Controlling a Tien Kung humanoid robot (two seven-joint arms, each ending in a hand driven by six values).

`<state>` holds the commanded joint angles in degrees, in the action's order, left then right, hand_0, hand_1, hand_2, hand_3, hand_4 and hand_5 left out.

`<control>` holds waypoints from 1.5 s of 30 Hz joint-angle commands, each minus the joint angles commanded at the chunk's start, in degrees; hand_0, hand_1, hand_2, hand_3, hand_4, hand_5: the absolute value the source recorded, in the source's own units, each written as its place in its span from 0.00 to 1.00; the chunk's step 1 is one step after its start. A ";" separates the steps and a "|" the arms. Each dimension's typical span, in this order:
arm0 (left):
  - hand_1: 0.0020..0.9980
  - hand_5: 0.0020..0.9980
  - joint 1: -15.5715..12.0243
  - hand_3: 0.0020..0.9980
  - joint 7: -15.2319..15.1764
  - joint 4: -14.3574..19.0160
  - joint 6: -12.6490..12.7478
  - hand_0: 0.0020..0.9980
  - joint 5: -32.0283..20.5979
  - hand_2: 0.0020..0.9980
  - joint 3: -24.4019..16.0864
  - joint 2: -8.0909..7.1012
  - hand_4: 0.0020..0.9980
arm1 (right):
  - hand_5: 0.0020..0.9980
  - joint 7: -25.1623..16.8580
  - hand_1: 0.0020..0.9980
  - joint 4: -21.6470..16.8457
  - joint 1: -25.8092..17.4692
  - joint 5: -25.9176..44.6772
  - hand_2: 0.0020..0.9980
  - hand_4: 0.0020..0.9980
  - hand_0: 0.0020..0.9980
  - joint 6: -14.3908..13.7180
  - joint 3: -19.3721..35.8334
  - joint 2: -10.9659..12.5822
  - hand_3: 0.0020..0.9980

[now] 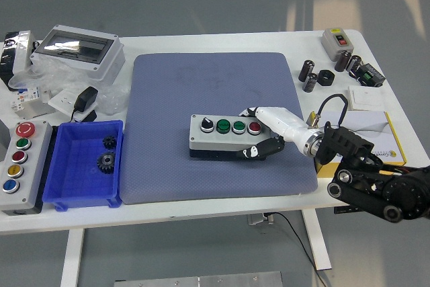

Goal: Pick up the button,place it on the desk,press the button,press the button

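The right hand (pixel 263 134), white with black fingertips, opens around the right end of the grey four-button control box (pixel 227 136), fingers over its far edge and thumb against the near side. The box lies on the blue-grey padded mat (pixel 215 85), towards the mat's front right, with a black selector knob, two green buttons and a red button in a row on top.

Left of the mat sits a blue plastic bin (pixel 74 179) with two dark metal gears (pixel 106 156) inside, and beside that a long grey box with five coloured buttons (pixel 20 162) at the counter's left edge. Behind them lie a grey enclosure with a clear lid (pixel 77 48), a black power adapter (pixel 84 101) and crumpled clear plastic bags (pixel 40 72). To the right of the mat stand black cylindrical capacitors (pixel 309 75), a small grey switch box with red and green buttons (pixel 336 40), a white wall plate (pixel 366 97) and a yellow-edged booklet (pixel 376 136), which the black right arm partly covers.

The white counter (pixel 201 206) stands on a plain grey floor
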<state>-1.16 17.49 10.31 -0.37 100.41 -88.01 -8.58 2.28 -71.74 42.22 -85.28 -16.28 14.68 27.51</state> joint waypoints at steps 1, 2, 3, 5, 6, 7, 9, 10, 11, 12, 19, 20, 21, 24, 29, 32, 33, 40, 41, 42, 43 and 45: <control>0.57 0.23 0.00 0.59 0.00 0.00 0.01 0.62 -0.01 0.54 0.02 -0.01 0.60 | 0.17 -0.03 0.80 0.00 0.01 0.04 0.80 0.14 0.83 -0.01 -0.09 0.05 0.83; 0.57 0.23 0.01 0.59 0.01 0.00 0.01 0.62 -0.01 0.54 0.02 -0.01 0.60 | 0.17 -0.05 0.80 0.01 0.04 0.07 0.80 0.14 0.83 -0.03 -0.24 0.10 0.83; 0.57 0.23 0.02 0.59 0.03 0.00 0.00 0.62 0.02 0.54 0.02 -0.01 0.60 | 0.17 -0.07 0.80 0.00 0.08 0.13 0.80 0.14 0.83 -0.04 -0.38 0.13 0.83; 0.57 0.23 0.04 0.59 0.04 0.00 0.01 0.62 0.00 0.54 0.05 -0.02 0.60 | 0.16 -0.14 0.82 -0.04 0.16 0.36 0.82 0.20 0.84 -0.04 -0.63 0.21 0.92; 0.57 0.23 0.07 0.59 0.04 0.00 0.00 0.62 0.02 0.54 0.04 -0.02 0.60 | 0.16 -0.17 0.82 -0.07 0.21 0.49 0.82 0.20 0.84 -0.02 -0.75 0.25 0.92; 0.57 0.23 0.09 0.59 0.04 0.00 0.00 0.62 0.03 0.54 0.04 -0.03 0.60 | 0.16 -0.21 0.82 -0.09 0.25 0.67 0.82 0.20 0.84 0.03 -0.86 0.28 0.92; 0.57 0.23 0.13 0.59 0.05 0.00 0.00 0.62 0.05 0.53 0.04 -0.03 0.60 | 0.12 -0.27 0.86 -0.16 0.36 0.99 0.86 0.29 0.87 0.08 -1.08 0.38 1.00; 0.57 0.23 0.14 0.59 0.05 0.00 0.00 0.62 0.05 0.53 0.04 -0.03 0.60 | 0.12 -0.28 0.86 -0.21 0.40 1.10 0.86 0.29 0.87 0.11 -1.15 0.43 1.00; 0.57 0.23 0.14 0.59 0.07 0.00 0.00 0.62 0.05 0.53 0.04 -0.03 0.60 | 0.12 -0.27 0.86 -0.25 0.42 1.19 0.86 0.29 0.87 0.13 -1.19 0.47 1.00; 0.57 0.23 0.13 0.59 0.08 0.00 0.00 0.62 0.10 0.53 0.01 -0.02 0.60 | 0.12 -0.25 0.86 -0.32 0.45 1.29 0.86 0.29 0.87 0.16 -1.22 0.53 1.00; 0.57 0.23 0.05 0.59 0.14 0.00 0.02 0.62 0.11 0.53 0.05 0.04 0.60 | 0.09 -0.54 0.88 -1.57 0.54 5.10 0.89 0.36 0.90 1.41 -0.53 1.46 1.00; 0.57 0.23 0.05 0.59 0.15 0.00 0.02 0.62 0.14 0.53 0.05 0.04 0.60 | 0.09 -0.64 0.88 -1.78 0.56 5.82 0.89 0.36 0.90 1.69 -0.31 1.66 1.00; 0.57 0.23 0.04 0.59 0.15 0.00 0.02 0.62 0.15 0.53 0.05 0.04 0.60 | 0.09 -0.73 0.88 -1.93 0.57 6.31 0.89 0.36 0.90 1.93 -0.11 1.83 1.00; 0.57 0.23 0.04 0.59 0.14 0.00 0.01 0.62 0.14 0.53 0.10 0.05 0.60 | 0.07 -1.03 0.88 -2.47 0.60 7.82 0.89 0.35 0.90 2.89 0.57 2.38 1.00; 0.57 0.23 0.01 0.59 0.11 0.00 0.00 0.62 0.10 0.53 0.20 0.06 0.60 | 0.06 -1.33 0.88 -3.36 0.58 9.68 0.89 0.37 0.89 4.17 1.38 3.17 1.00; 0.57 0.23 0.04 0.59 0.11 0.00 -0.02 0.62 0.13 0.53 0.24 0.07 0.60 | 0.06 -1.44 0.88 -3.39 0.50 10.35 0.89 0.37 0.89 4.84 1.57 3.26 1.00; 0.57 0.23 0.05 0.59 0.12 0.00 -0.03 0.62 0.14 0.53 0.25 0.07 0.60 | 0.06 -1.48 0.88 -3.35 0.48 10.44 0.89 0.37 0.89 5.00 1.62 3.24 1.00; 0.56 0.23 0.10 0.58 0.18 0.00 -0.19 0.62 0.57 0.53 -0.02 0.07 0.59 | 0.08 -1.46 0.89 -3.08 0.55 10.32 0.90 0.43 0.90 6.31 2.24 3.23 1.00; 0.56 0.23 0.10 0.58 0.19 0.00 -0.23 0.62 0.73 0.53 -0.15 0.07 0.59 | 0.08 -1.42 0.89 -3.07 0.57 10.19 0.90 0.43 0.90 6.58 2.41 3.25 1.00; 0.56 0.23 0.10 0.58 0.19 0.00 -0.29 0.62 0.86 0.53 -0.27 0.07 0.59 | 0.08 -1.37 0.89 -3.07 0.58 10.02 0.90 0.43 0.90 6.83 2.62 3.28 1.00; 0.56 0.23 0.09 0.58 0.18 0.00 -0.33 0.62 1.01 0.53 -0.41 0.06 0.59 | 0.08 -1.34 0.89 -3.08 0.59 9.91 0.90 0.43 0.90 7.12 2.86 3.33 1.00; 0.56 0.23 0.09 0.58 0.17 0.00 -0.46 0.62 1.34 0.53 -0.66 0.05 0.59 | 0.08 -1.27 0.89 -3.10 0.60 9.81 0.90 0.43 0.90 7.57 3.19 3.42 1.00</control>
<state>-1.07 17.66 10.31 -0.83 101.74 -88.67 -8.54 1.02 -74.83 42.82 -75.47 -8.71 17.87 30.93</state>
